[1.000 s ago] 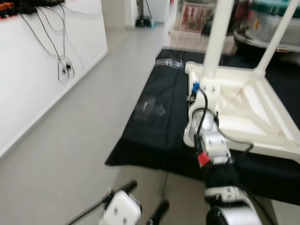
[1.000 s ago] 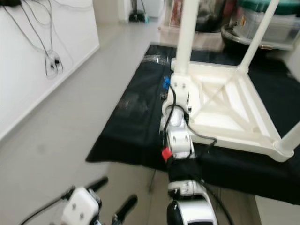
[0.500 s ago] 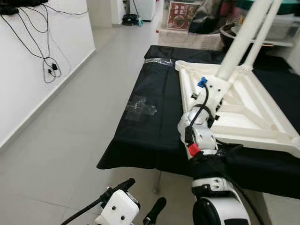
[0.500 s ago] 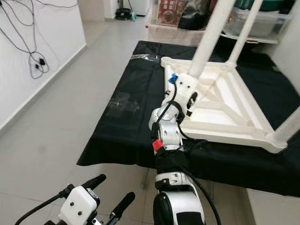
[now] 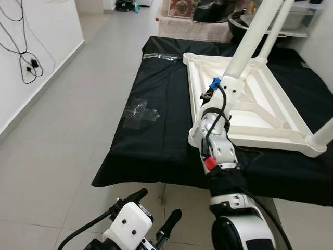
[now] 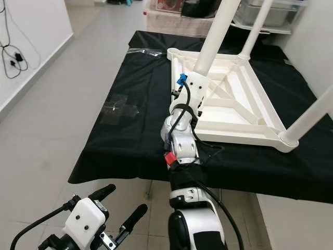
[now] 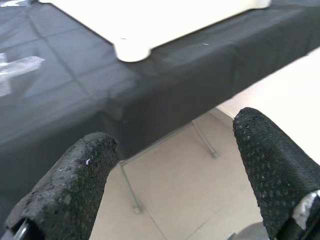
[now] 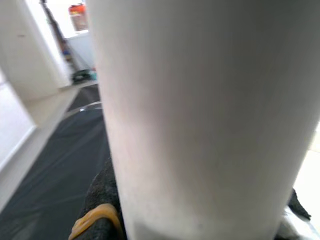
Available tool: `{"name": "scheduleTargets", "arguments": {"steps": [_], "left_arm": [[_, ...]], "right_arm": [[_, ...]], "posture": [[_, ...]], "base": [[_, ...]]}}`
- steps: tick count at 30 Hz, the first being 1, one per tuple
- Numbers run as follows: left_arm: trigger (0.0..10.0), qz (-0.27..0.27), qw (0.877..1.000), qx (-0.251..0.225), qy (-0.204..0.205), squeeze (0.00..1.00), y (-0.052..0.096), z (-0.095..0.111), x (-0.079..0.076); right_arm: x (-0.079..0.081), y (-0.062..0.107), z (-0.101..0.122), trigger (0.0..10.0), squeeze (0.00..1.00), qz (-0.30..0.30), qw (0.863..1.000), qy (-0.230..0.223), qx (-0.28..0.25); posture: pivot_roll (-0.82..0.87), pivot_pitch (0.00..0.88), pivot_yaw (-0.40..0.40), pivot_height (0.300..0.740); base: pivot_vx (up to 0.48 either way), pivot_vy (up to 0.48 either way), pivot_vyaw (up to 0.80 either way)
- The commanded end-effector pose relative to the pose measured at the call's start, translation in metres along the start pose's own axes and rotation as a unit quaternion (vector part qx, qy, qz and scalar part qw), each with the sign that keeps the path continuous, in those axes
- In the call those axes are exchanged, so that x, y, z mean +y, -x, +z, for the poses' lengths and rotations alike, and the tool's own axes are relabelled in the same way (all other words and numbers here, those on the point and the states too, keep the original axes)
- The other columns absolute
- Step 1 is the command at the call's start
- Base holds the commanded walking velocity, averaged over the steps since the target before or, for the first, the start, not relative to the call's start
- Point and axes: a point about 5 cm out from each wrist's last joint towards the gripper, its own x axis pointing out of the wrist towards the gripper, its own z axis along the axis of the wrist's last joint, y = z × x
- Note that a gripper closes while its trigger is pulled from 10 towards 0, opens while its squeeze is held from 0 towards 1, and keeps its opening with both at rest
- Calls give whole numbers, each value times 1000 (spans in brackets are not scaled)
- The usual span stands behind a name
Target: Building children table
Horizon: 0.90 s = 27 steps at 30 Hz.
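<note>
The right gripper's fingers are clenched round a white table leg, a smooth round post that rises slanted from the near left corner of the children's table. The table lies upside down on the black-draped worktop, its ribbed white underside up, with other legs standing at the far and right corners. The left gripper hangs low above the grey floor tiles, fingers released. Clear tape lies left of the table.
</note>
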Motion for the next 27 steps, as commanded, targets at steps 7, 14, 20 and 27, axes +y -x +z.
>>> {"name": "scheduleTargets", "arguments": {"steps": [7, 14, 20, 27], "left_arm": [[10000, -4, 1000, 7, 2, 0, 1, -1, -2], [10000, -3, 1000, 7, 2, 0, 0, 0, -2], [10000, -4, 1000, 6, 3, 0, 1, 1, -4], [10000, -3, 1000, 6, 7, 0, 4, 3, -6]], "right_arm": [[8, 1, -48, 10000, 0, 230, 961, 60, 143], [21, 3, -50, 10000, 0, 408, 891, 91, 179], [33, 5, -34, 10000, 0, 530, 831, 13, 168], [29, 13, -17, 10000, 0, 680, 714, -73, 150]], "posture": [[88, 166, -66, 740], [91, 169, -68, 740], [99, 181, -77, 740], [130, 201, -90, 740]], "base": [[0, 0, 0], [0, 0, 0], [0, 0, 0], [0, 0, 0]]}}
